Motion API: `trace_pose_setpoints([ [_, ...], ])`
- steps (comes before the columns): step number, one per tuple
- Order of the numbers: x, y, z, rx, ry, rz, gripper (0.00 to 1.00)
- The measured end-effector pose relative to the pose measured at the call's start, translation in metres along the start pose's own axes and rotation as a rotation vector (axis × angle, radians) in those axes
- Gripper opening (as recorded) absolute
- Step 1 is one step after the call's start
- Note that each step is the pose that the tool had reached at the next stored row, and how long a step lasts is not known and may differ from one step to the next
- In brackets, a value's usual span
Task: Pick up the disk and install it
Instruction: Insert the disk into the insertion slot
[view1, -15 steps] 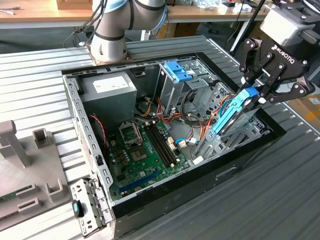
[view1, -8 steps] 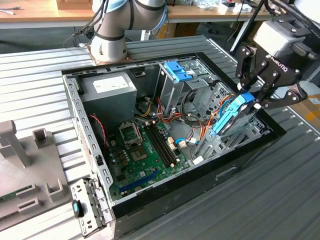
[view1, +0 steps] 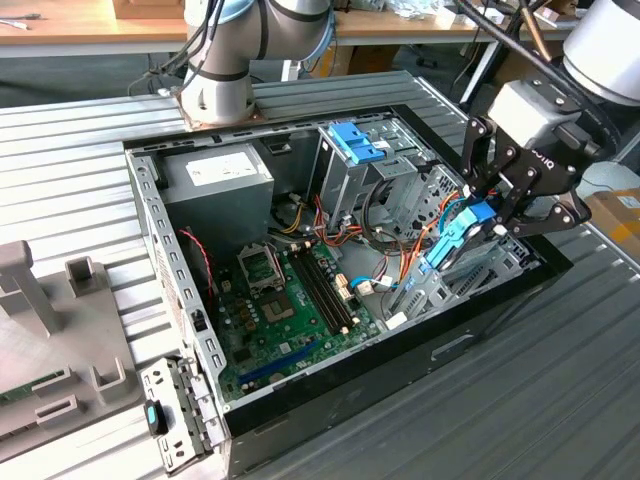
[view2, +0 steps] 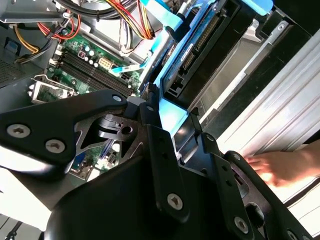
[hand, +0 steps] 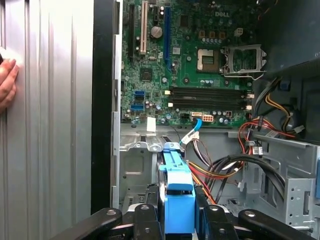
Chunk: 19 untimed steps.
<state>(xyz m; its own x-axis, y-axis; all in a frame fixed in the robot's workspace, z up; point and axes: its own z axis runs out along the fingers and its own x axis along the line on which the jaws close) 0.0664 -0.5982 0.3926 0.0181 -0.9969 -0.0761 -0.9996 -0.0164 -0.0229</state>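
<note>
The install step looks to be in hand. The gripper (view1: 478, 215) has its black fingers (hand: 212, 222) clamped on the disk (view1: 452, 240). The disk hangs tilted just above the bare metal drive bay (view1: 470, 285), at the open computer case's (view1: 330, 385) edge on the exterior view's right. Seating it, I'd judge, calls for squaring the glossy blue plastic frame to the bay's stamped rails, clear of the loose cables (hand: 225, 167). A person's hand (view2: 280, 167) lies on the ribbed metal surface (view1: 560, 400) beside the case.
</note>
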Motion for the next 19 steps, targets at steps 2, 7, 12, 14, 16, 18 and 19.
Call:
trace_pose_setpoints([
  [2, 0.0001, 0.0, 0.0016, 0.0, -0.0001, 0.0, 0.37],
  [7, 0.0002, 0.0014, 0.0023, 0.0, -0.0001, 0.0, 0.37],
  [12, 0.0002, 0.0014, 0.0024, 0.0, -0.0002, 0.0, 0.44],
  [14, 0.0002, 0.0015, 0.0025, 0.0, -0.0001, 0.0, 0.44],
  [16, 0.0002, 0.0015, 0.0025, 0.0, -0.0001, 0.0, 0.44],
  [18, 0.0002, 0.0015, 0.0025, 0.0, 0.0001, 0.0, 0.37],
  [19, 0.0002, 0.0015, 0.0026, 0.0, -0.0001, 0.0, 0.36],
])
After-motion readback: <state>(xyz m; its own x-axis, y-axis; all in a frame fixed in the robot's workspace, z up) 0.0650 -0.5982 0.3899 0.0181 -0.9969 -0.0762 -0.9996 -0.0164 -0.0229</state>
